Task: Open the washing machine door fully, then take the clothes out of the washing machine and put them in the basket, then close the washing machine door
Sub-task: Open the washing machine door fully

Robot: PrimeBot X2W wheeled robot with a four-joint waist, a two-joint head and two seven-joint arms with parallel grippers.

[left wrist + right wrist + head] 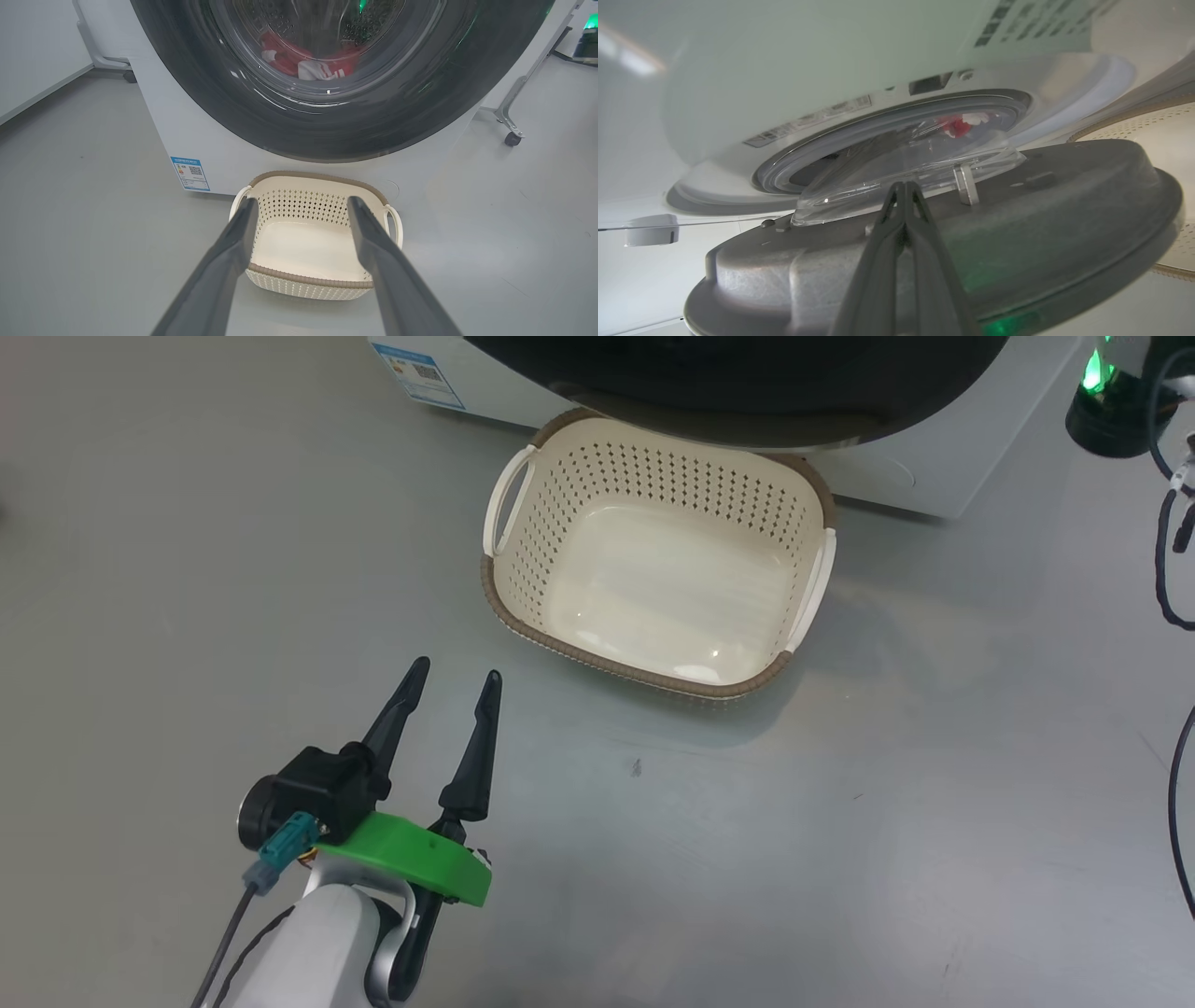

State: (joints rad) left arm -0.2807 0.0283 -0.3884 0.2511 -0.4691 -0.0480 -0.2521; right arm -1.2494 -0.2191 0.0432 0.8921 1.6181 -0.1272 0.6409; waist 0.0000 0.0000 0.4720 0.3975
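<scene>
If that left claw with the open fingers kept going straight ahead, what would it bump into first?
Most likely the washing machine's door: in the wrist view the basket sits right between the left gripper's fingers, but lower down, on the floor before the washing machine. How far off is hard to judge.

Lab or test bay, prob. robotics, not a home. Bare grey floor [840, 859], scuffed, w/ a plain pale wall [28, 46] at far left. White washing machine [205, 140] sits straight on that floor, QR label [190, 173] on its front corner. Metal frame leg on a caster [511, 136] to its right, another caster [128, 77] to its left. Far right: loose black cables [1159, 569] and a dark device [1111, 420] w/ a green light.
</scene>
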